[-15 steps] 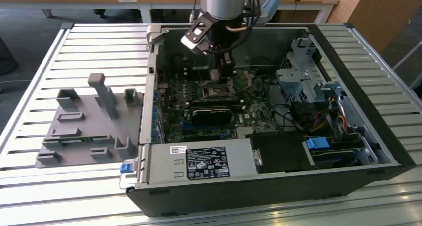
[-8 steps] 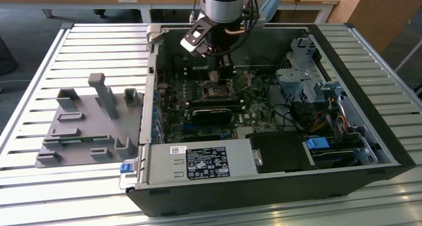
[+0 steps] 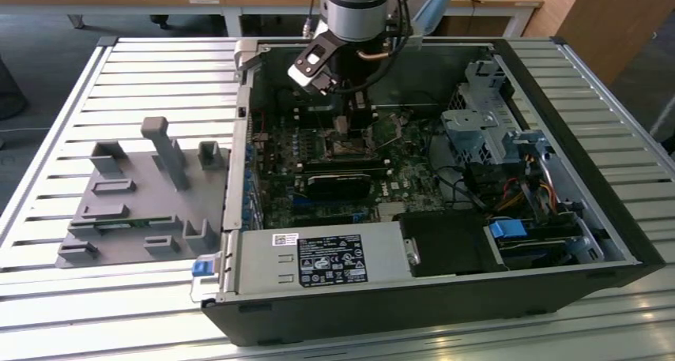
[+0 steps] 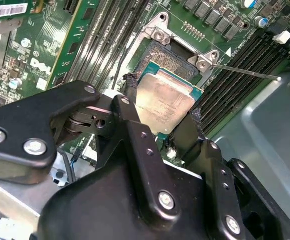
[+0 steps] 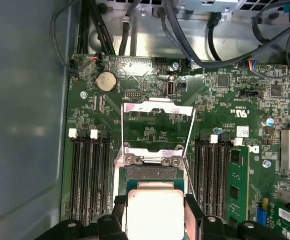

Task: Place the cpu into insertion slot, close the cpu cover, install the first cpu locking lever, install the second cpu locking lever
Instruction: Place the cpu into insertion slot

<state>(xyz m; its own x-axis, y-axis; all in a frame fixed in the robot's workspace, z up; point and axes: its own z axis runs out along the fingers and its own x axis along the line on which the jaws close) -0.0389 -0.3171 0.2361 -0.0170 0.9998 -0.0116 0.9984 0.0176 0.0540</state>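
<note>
Your gripper [image 4: 162,102] is clenched on the cpu [image 4: 167,95] just above the insertion slot [image 4: 171,52], at 12 o'clock from the black card [image 3: 337,181] in the exterior view. The cpu cover [image 5: 157,106] stands open. Keep all 4 edges square and level.

cpu [image 4: 165,102] top of dull grey metal; cpu cover [image 5: 157,107] of shiny bare metal, fingers [image 4: 134,117] matt black

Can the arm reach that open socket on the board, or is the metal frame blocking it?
Probably yes: the cpu cover is flipped back, leaving the insertion slot bare close to the end effector, which grips the cpu.
</note>
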